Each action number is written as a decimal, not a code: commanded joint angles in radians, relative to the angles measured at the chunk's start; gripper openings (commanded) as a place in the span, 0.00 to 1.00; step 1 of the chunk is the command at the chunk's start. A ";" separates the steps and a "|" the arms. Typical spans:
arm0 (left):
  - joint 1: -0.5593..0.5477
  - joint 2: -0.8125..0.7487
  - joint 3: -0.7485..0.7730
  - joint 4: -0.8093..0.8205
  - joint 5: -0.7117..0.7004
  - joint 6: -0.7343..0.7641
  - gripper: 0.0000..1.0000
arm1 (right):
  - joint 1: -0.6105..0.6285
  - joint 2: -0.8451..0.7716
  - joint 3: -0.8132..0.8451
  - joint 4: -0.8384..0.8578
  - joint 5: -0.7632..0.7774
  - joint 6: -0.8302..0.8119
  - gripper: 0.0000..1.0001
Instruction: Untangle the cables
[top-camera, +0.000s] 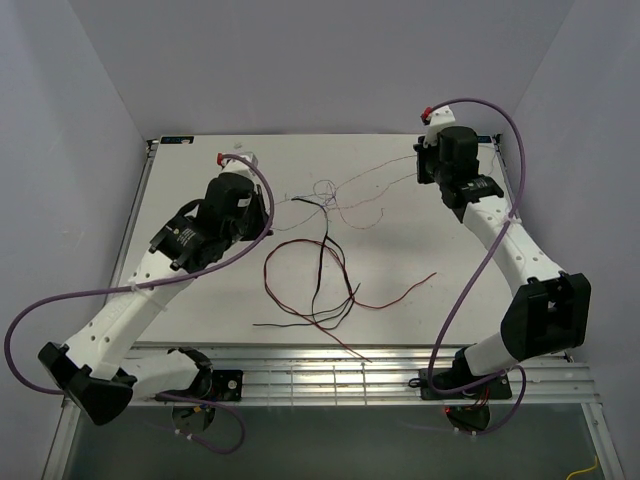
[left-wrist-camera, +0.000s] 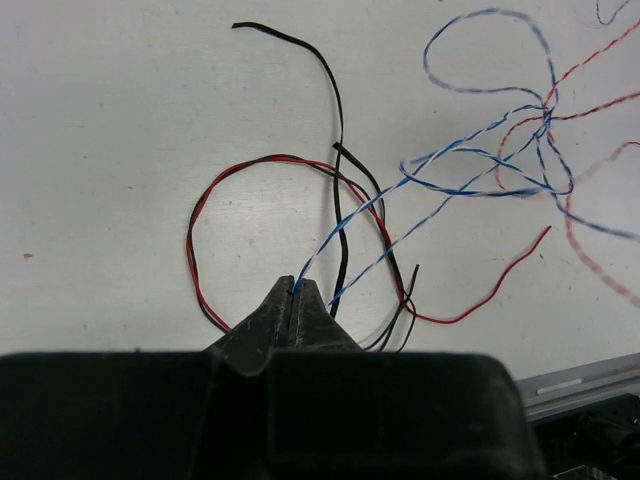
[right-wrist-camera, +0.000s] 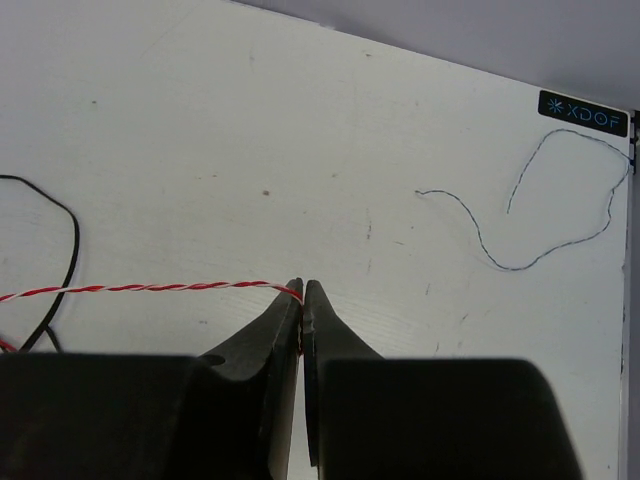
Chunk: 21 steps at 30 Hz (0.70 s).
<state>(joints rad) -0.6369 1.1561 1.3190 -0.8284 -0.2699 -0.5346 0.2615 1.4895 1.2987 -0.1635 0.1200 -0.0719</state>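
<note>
Top external view: the white surface (top-camera: 440, 300) carries both arms. The left arm (top-camera: 130, 310) stretches from its near-left base diagonally inward, its wrist over the left half. The right arm (top-camera: 510, 250) bends at an elbow by the right edge and reaches to the far right corner, wrist turned toward the left edge. The cables (top-camera: 318, 275) lie around the middle of the surface, between the two wrists. A dark red and black pair (left-wrist-camera: 190, 250) curls into a round loop with tails trailing toward the near edge. Thinner strands run lengthwise left to right across the far half, from one wrist to the other. In the left wrist view the left jaws are pressed together on a blue-and-white twisted cable (left-wrist-camera: 408, 180), which leads from the tips into a knot of loops, crossing black cables and a red one. The right jaws are clamped on a red-and-white twisted cable (right-wrist-camera: 150, 288), which runs nearly straight across the surface from the tips. A separate blue-and-white strand (right-wrist-camera: 505, 268) curls beside a dark label reading "XDOF" (right-wrist-camera: 583, 117) at the surface's edge
</note>
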 joint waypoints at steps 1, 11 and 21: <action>0.003 -0.022 -0.024 0.038 0.047 0.036 0.00 | 0.004 -0.052 0.017 0.033 -0.066 -0.025 0.08; 0.161 0.077 0.131 -0.336 -0.333 -0.229 0.00 | -0.109 -0.041 0.063 -0.028 0.211 -0.052 0.08; 0.358 0.096 0.180 -0.239 -0.285 -0.171 0.00 | -0.242 -0.100 0.042 -0.037 0.182 -0.058 0.08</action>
<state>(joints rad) -0.2947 1.2526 1.4387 -1.0760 -0.5362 -0.7219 0.0101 1.4441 1.3075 -0.2222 0.3016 -0.1143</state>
